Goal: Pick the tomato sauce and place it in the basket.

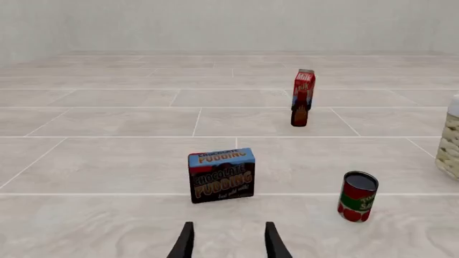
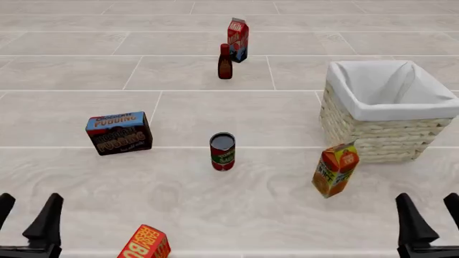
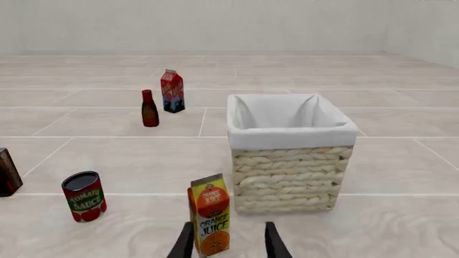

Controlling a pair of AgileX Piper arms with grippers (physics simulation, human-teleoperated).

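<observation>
We see a bare simulated test scene: a pale tiled surface [image 2: 86, 70], blank grey walls [image 1: 215, 24], and groceries such as a pudding box [image 2: 119, 133] and milk carton [image 2: 237, 39].

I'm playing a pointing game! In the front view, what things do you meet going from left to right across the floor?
Left gripper → chocolate pudding box → red box → tomato sauce → orange juice carton → basket → right gripper.

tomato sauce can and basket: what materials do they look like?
Tomato sauce can: looks like metal tin, with a dull dark grey top and a glossy red and green printed label around it. Basket: pale woven wicker or straw, shown by thick braided rows, with matte white cloth lining folded over the rim.
</observation>
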